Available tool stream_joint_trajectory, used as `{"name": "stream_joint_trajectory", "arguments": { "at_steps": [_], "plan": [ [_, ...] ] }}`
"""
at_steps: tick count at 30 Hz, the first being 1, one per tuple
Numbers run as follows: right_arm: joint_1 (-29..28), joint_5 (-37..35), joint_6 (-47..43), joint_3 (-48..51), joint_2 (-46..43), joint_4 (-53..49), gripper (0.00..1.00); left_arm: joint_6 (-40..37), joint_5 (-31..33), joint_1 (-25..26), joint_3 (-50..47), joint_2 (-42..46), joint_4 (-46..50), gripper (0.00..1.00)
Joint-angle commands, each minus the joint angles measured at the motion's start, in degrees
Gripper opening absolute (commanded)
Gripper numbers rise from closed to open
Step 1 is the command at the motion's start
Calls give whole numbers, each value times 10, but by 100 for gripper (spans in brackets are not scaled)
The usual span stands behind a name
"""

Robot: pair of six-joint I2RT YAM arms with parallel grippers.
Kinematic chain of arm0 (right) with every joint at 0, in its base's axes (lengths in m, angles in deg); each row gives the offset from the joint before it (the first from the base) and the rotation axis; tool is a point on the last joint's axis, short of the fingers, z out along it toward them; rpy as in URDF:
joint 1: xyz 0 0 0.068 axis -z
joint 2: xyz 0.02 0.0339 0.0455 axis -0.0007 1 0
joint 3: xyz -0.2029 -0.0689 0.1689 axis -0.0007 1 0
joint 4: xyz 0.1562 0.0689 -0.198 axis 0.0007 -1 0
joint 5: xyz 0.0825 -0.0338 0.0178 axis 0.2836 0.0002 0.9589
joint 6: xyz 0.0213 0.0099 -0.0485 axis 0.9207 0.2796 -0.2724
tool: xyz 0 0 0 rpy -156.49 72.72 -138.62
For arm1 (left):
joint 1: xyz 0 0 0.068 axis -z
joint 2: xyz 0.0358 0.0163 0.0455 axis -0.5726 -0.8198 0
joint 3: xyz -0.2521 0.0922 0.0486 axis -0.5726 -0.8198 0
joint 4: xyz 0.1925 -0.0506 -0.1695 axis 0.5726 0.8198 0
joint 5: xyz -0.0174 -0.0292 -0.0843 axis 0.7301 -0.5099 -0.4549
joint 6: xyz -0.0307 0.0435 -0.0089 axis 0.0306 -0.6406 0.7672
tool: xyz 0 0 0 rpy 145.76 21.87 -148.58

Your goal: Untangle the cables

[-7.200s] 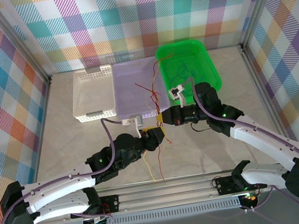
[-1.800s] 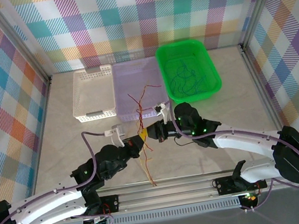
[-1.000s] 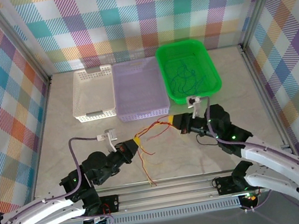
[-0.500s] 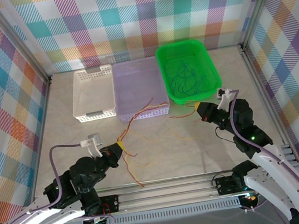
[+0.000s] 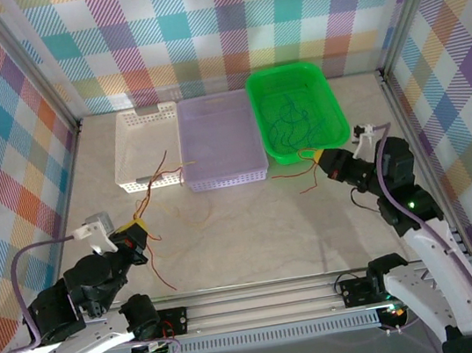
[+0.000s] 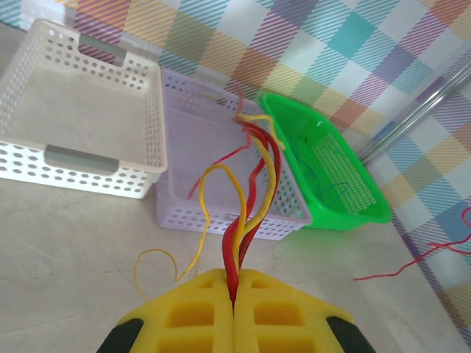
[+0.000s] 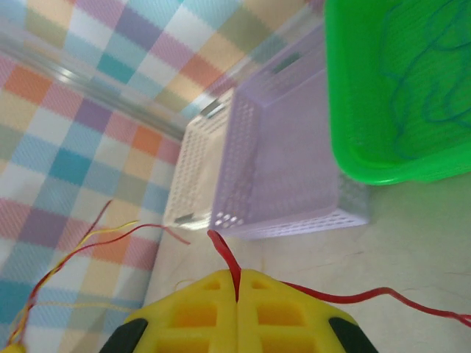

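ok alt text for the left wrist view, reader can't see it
The left gripper, yellow fingers shut, clamps a bundle of thin red and yellow wires that curls upward. Behind stand a white perforated plastic basket, a lilac perforated basket and a green plastic basket, side by side.

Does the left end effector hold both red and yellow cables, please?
Yes, red and yellow cables rise from the shut left end effector.

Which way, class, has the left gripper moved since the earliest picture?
Yes. It was just in front of the lilac basket; now the left gripper sits further left, in front of the white basket's left corner.
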Motion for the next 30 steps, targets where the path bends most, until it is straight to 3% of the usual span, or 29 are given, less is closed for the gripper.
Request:
{"name": "stream_joint_trajectory", "arguments": {
  "at_steps": [1, 7, 11, 16, 30],
  "plan": [
    [-10, 93, 1, -54, 43, 54, 0, -44, 14, -5, 23, -14, 6, 0],
    [-75, 83, -40, -155, 133, 52, 0, -118, 11, -5, 60, -52, -19, 0],
    [-120, 68, -70, -237, 211, 35, 0, -182, 41, -5, 85, -92, -25, 0],
    [-134, 66, -78, -311, 310, 44, 0, -239, 73, -5, 79, -111, -49, 0],
    [-137, 80, -89, -550, 645, 1, 0, -229, 76, -21, 36, -86, -51, 0]
  ]
}}
